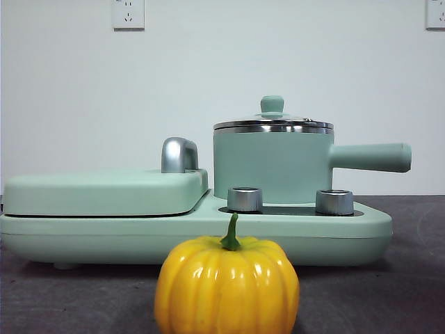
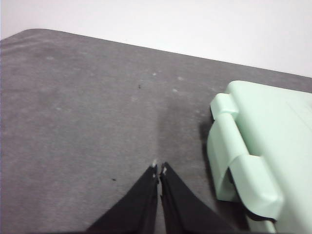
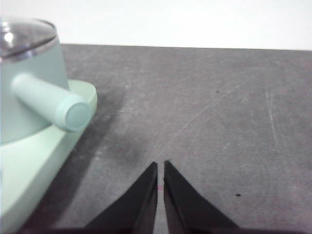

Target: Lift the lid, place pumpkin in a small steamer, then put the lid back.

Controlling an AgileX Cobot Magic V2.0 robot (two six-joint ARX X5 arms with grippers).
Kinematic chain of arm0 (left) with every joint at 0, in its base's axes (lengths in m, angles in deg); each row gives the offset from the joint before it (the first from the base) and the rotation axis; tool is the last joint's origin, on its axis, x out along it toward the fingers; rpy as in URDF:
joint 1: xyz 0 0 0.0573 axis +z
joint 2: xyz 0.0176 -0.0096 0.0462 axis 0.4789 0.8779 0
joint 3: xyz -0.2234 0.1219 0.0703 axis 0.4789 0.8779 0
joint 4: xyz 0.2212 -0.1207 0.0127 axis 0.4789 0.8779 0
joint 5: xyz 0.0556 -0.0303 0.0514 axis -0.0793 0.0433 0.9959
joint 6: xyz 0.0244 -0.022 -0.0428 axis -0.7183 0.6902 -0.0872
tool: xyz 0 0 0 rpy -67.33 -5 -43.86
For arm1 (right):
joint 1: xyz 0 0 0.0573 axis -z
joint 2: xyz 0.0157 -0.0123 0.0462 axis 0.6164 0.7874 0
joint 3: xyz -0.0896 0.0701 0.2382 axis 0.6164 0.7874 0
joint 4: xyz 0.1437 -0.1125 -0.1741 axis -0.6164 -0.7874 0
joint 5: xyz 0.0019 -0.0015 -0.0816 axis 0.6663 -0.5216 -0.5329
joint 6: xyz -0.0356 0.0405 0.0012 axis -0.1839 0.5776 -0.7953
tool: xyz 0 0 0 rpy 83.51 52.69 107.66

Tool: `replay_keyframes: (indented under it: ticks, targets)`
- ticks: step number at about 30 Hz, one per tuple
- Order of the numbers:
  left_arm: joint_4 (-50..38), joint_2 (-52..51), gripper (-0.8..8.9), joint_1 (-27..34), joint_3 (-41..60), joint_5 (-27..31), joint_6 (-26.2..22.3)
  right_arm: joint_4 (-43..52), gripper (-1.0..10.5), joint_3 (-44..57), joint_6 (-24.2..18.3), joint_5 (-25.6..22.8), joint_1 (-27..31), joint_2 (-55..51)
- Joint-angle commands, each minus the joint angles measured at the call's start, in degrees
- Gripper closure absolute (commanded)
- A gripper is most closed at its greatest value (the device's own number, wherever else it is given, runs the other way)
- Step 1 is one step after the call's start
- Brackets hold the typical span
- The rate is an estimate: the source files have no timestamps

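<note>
Showing one pumpkin (image 1: 227, 287), one lid (image 1: 273, 122), one steamer (image 1: 272, 167).

I am finding nothing readable here: no text, brand, number or sign is showing on anything in my views.

Left gripper (image 2: 158, 169): two matte black jaws, flat-faced, wedge-shaped, broad at bottom centre of frame, tapering to narrow tips; small pale chipped or worn spots at both tips.

Right gripper (image 3: 161, 164): same matte black pair, long triangular blades at bottom centre of frame, sharp clean tips, smooth unmarked surfaces. No cables, screws or markings visible on either.
</note>
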Motion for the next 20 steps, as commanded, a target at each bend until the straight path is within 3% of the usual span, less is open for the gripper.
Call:
replay_keyframes:
  ticks: [1, 6, 10, 15, 20]
  targets:
    - [0.3, 0.0, 7.99, 0.0, 0.1, -4.5, 3.4, 1.0, 9.3, -0.3, 8.5, 2.2, 0.1, -0.2]
    - [0.7, 1.6, 7.99, -1.1, -3.7, -7.2, 7.2, 0.9, 9.3, -3.7, 15.7, 4.7, 0.0, -0.1]
    - [0.8, 5.5, 7.99, -2.5, -8.7, -8.0, 9.6, -2.6, 9.3, -9.8, 18.6, 4.9, 0.0, 0.9]
    - [2.6, 12.8, 7.99, -4.5, -17.0, -10.4, 9.7, -8.6, 9.3, -19.7, 18.8, 8.2, 0.0, 5.6]
    - [7.8, 22.6, 7.99, -6.1, -28.3, -16.2, 5.8, -14.3, 9.3, -30.6, 17.8, 17.4, 0.0, 13.2]
